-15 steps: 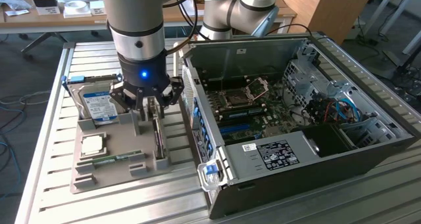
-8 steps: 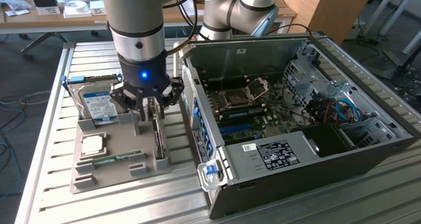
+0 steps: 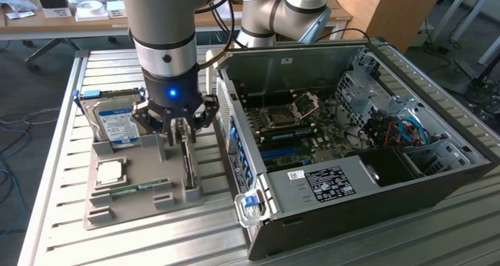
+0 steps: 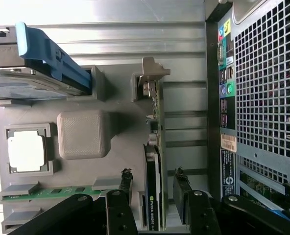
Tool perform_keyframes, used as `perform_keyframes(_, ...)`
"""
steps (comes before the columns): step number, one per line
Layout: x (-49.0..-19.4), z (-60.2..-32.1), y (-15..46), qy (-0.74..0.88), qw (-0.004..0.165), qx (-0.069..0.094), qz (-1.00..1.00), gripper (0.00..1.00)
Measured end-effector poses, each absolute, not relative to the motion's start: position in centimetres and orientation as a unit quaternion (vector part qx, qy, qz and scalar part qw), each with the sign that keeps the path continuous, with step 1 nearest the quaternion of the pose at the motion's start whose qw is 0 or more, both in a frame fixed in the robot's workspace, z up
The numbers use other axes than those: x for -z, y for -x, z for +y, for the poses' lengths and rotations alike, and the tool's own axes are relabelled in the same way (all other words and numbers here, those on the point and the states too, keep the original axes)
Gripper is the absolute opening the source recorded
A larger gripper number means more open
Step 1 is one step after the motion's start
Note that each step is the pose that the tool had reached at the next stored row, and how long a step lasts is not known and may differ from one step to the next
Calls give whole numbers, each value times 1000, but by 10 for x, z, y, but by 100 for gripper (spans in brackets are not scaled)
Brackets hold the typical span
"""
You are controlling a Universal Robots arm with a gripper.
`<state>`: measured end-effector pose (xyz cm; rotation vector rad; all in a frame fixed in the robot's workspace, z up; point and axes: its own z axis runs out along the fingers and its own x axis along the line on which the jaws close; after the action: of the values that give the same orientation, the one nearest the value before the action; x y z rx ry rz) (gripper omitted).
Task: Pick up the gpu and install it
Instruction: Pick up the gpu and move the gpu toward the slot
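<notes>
The gpu [image 3: 187, 160] stands on edge in a slot of the grey holder tray [image 3: 133, 210], just outside the computer case. In the wrist view the gpu [image 4: 154, 147] shows a thin green board edge, a black cooler side and a silver bracket at its far end. My gripper [image 3: 181, 138] hangs straight over the card. Seen from the wrist, the gripper [image 4: 154, 175] is open and straddles the card's near end. One of the fingertips [image 4: 127, 175] is on each side, and a gap shows between each one and the card.
The tray also holds a hard drive [image 3: 117, 122] with a blue-white label, a CPU [image 3: 111, 171] and a RAM stick [image 3: 133, 190]. The open computer case [image 3: 352, 160] lies at the exterior view's right, motherboard [image 3: 297, 131] exposed. Its rear panel [image 4: 262, 98] is close beside the card.
</notes>
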<state>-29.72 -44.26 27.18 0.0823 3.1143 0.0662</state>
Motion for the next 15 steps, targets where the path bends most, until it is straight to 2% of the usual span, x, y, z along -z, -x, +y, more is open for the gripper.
perform_keyframes(15,-262,-453,296,-26,13,-21,999,47)
